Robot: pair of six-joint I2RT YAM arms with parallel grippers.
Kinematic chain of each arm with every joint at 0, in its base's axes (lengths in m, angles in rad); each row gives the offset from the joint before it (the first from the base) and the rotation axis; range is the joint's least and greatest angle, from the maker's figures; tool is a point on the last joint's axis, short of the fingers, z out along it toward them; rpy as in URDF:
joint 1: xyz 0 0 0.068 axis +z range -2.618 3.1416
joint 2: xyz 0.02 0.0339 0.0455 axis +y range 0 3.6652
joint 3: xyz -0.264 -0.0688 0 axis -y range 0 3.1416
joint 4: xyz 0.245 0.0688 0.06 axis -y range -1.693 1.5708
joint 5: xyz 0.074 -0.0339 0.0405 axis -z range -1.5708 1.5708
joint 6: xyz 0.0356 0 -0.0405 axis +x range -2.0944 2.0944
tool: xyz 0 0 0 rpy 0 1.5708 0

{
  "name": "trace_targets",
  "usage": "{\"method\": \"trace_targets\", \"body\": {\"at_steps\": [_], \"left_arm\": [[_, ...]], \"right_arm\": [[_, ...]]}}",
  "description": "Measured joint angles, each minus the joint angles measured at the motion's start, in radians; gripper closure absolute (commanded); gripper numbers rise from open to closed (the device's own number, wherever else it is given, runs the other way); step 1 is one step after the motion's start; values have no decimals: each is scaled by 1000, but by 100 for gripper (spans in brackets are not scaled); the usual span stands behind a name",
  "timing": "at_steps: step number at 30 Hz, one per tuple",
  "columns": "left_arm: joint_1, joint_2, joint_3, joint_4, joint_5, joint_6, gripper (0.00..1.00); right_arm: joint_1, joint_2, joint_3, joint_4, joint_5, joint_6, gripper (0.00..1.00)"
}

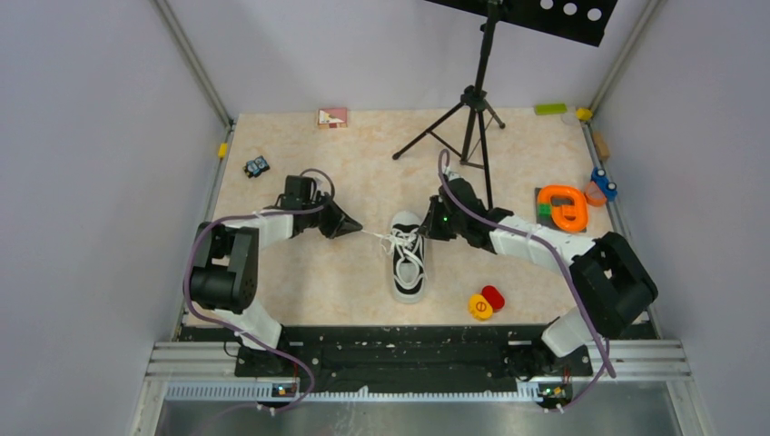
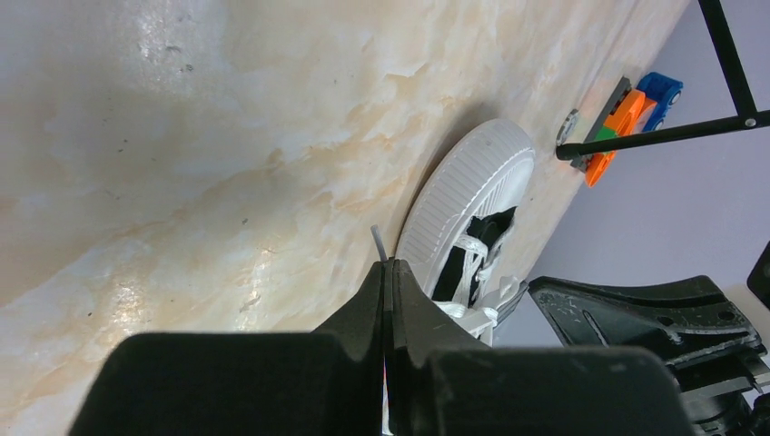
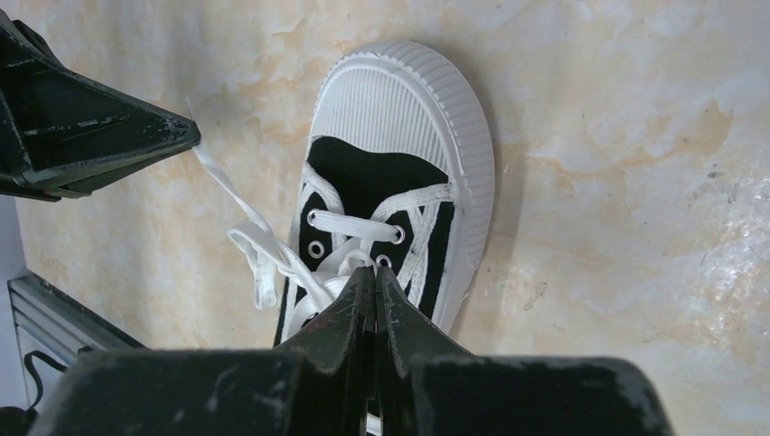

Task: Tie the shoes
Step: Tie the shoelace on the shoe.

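Mid-table sits the small black canvas sneaker [image 1: 409, 272]; left gripper [image 1: 357, 229] clamps the white lace [image 1: 375, 236] by its end, right gripper [image 1: 425, 227] is pinched shut on it near the eyelets [image 3: 314, 219]; uneven tugging could drag the shoe.

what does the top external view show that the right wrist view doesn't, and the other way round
Only top external: the tripod, the orange ring toy, the red and yellow discs, and both whole arms.
Only right wrist: ribbing on the toe cap and the eyelets close up, with the right end effector closed on the laces.
Both: the sneaker and the left end effector pinching a taut lace end.
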Motion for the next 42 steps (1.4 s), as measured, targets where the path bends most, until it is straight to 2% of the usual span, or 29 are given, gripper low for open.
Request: {"method": "trace_targets", "body": {"at_steps": [10,12,14,16,19,23,25,26,28,29,42], "left_arm": [[6,0,36,-51,-3,54,100],[7,0,42,-56,-1,67,100],[7,0,49,-60,2,75,100],[8,1,56,-62,8,82,100],[8,3,62,-66,26,94,100],[8,7,66,-68,40,102,100],[8,11,70,-71,47,106,100],[8,14,71,-72,47,108,100],[8,19,73,-74,47,113,100],[8,20,74,-75,47,115,100],[10,21,89,-116,16,148,100]], "right_arm": [[0,-13,-13,4,18,8,100],[0,-13,-13,5,17,9,80],[0,-13,-13,8,13,20,66],[0,-13,-13,13,9,25,60],[0,-8,-13,28,1,33,58],[0,23,-11,40,-20,42,60],[0,45,-10,45,-31,47,65],[0,58,-5,44,-36,49,71],[0,81,2,49,-44,53,97],[0,85,2,50,-47,50,100],[-1,62,0,51,-8,66,100]]}}
